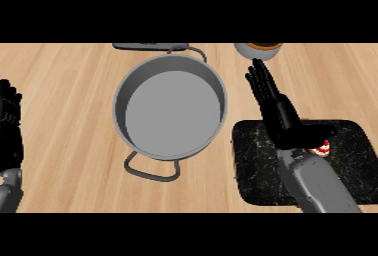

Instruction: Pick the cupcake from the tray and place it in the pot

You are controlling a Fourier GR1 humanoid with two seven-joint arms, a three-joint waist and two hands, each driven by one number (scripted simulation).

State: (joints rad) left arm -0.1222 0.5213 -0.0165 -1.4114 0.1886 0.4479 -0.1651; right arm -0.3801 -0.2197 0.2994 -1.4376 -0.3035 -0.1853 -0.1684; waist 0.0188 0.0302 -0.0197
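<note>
A grey pot [171, 107] with two loop handles stands on the wooden counter, nothing inside it. To its right lies a black tray [255, 160]. The cupcake [322, 148], white with red bits, shows only as a sliver on the tray, mostly hidden under my right hand [284, 117]. That hand hovers over the tray's upper part, fingers straight and pointing away, thumb stretched to the right just above the cupcake. My left hand [9, 127] rests open at the left edge, fingers up.
A round cup-like object [259, 49] with a brown inside sits at the top, just beyond my right fingertips. A grey flat item [148, 46] lies at the top edge behind the pot. Bare wood spreads left of the pot.
</note>
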